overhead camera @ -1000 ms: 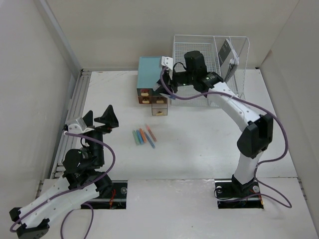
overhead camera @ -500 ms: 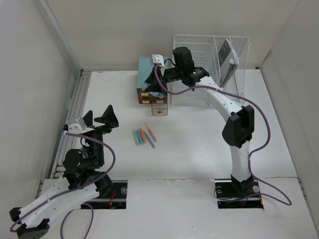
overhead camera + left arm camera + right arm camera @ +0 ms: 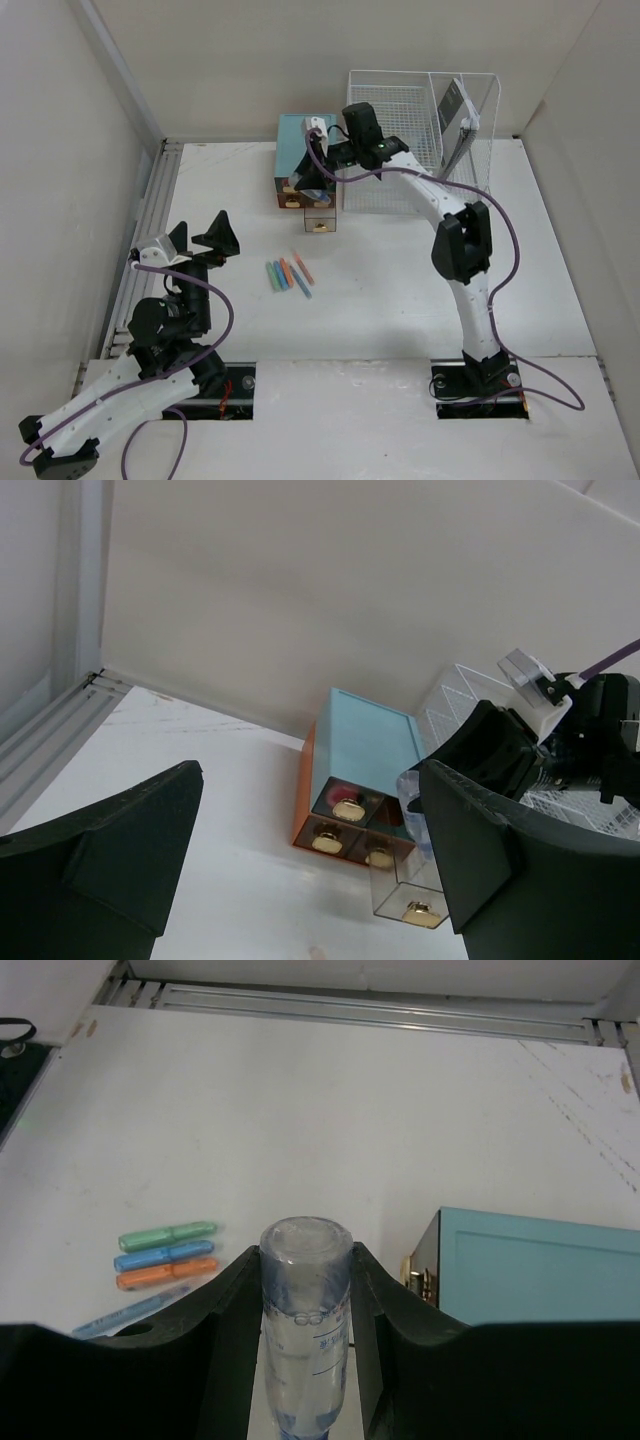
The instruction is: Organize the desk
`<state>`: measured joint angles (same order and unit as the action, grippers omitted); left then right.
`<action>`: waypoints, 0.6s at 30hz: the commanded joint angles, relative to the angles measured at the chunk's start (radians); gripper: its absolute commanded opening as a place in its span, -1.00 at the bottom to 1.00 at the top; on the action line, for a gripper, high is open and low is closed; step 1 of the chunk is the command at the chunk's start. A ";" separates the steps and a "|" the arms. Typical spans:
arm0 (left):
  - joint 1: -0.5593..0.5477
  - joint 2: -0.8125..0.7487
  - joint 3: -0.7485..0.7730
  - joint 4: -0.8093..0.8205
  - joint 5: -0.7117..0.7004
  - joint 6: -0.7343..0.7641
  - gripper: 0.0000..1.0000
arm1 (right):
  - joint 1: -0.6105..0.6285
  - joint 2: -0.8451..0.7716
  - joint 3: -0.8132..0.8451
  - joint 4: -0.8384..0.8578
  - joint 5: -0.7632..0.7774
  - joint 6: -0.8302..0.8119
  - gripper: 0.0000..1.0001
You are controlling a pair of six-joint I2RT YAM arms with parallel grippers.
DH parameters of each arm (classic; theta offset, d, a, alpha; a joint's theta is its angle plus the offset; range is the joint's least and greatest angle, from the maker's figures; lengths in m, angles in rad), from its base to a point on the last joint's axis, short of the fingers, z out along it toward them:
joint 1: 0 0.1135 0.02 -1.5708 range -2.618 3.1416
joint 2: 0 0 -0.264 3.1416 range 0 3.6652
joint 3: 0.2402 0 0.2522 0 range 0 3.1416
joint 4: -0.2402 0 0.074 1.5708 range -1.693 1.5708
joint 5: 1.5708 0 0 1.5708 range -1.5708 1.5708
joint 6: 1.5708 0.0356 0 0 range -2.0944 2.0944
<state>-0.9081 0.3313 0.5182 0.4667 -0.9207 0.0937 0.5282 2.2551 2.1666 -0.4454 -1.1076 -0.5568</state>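
The desk (image 3: 400,290) is a wide white tabletop with silver rails on its left edge. My right gripper (image 3: 312,178) is shut on a small clear glue bottle (image 3: 305,1320) and holds it above the open clear drawer (image 3: 319,215) of the teal drawer box (image 3: 303,140). The bottle also shows in the left wrist view (image 3: 414,810). Several coloured markers (image 3: 288,272) lie in a row mid-desk; the right wrist view shows them too (image 3: 165,1255). My left gripper (image 3: 200,240) is open and empty above the left of the desk.
A white wire-mesh rack (image 3: 420,130) stands at the back right and holds a tilted card or notebook (image 3: 455,110). The teal box has small drawers with gold knobs (image 3: 347,810). Walls close the desk on three sides.
My right arm has moved slightly left and down at the front of the teal box, carrying the glue bottle over the open drawer. The left arm has stayed still.
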 commanded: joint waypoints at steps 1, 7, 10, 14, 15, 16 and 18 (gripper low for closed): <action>0.002 0.002 -0.003 0.036 -0.006 0.014 0.76 | -0.023 -0.002 0.065 0.024 -0.058 -0.037 -1.00; 0.002 0.002 -0.003 0.036 -0.006 0.014 0.76 | -0.033 0.018 0.065 -0.009 -0.058 -0.067 -1.00; 0.002 0.002 -0.003 0.036 -0.006 0.014 0.76 | -0.033 0.027 0.065 -0.056 -0.049 -0.110 -1.00; 0.002 0.002 -0.003 0.036 -0.006 0.014 0.76 | -0.033 0.038 0.074 -0.155 -0.023 -0.231 -1.00; 0.002 0.002 -0.003 0.036 -0.006 0.014 0.76 | -0.033 0.038 0.084 -0.192 0.004 -0.271 -0.99; 0.002 0.002 -0.003 0.036 -0.006 0.014 0.76 | -0.033 0.049 0.113 -0.234 0.020 -0.316 -0.99; 0.002 0.002 -0.003 0.036 -0.006 0.014 0.76 | -0.020 0.063 0.142 -0.352 0.070 -0.437 -0.99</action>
<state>-0.9081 0.3313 0.5179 0.4667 -0.9207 0.0940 0.4992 2.3127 2.2341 -0.6392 -1.0782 -0.7975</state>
